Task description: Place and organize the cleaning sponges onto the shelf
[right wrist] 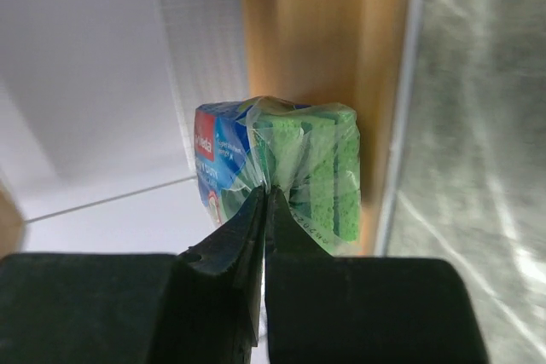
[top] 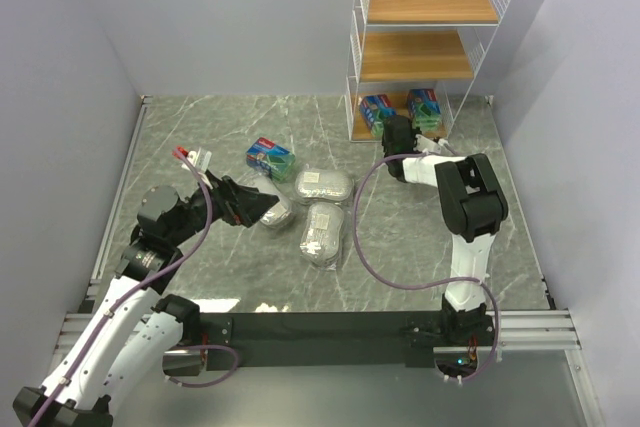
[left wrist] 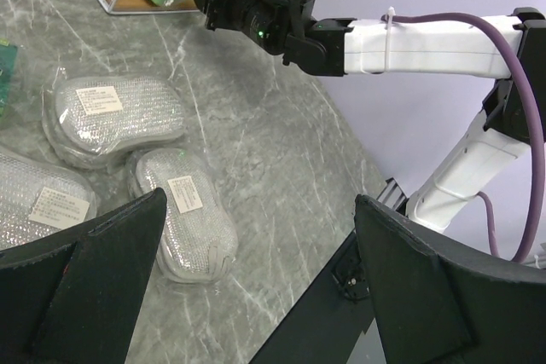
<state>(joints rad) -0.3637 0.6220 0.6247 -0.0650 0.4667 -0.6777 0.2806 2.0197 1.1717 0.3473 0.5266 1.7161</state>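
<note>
The white wire shelf [top: 430, 47] stands at the far right. Two green sponge packs [top: 377, 110] [top: 424, 107] are on its bottom tier. My right gripper [top: 392, 129] is at the shelf front, shut on the wrap of the left green pack [right wrist: 294, 168]. A third green pack [top: 270, 156] lies on the table. Three silvery oval packs [top: 323, 185] [top: 321, 232] [top: 276, 213] lie at the table's middle. My left gripper [top: 262, 205] is open, above the leftmost silvery pack [left wrist: 43, 206]. The other two silvery packs [left wrist: 111, 112] [left wrist: 188, 219] show in the left wrist view.
The shelf's upper two tiers [top: 415, 55] hold nothing. The marble table [top: 200, 147] is walled by grey panels left and right. A purple cable [top: 360, 237] loops from the right arm over the table. A black rail [top: 320, 332] runs along the near edge.
</note>
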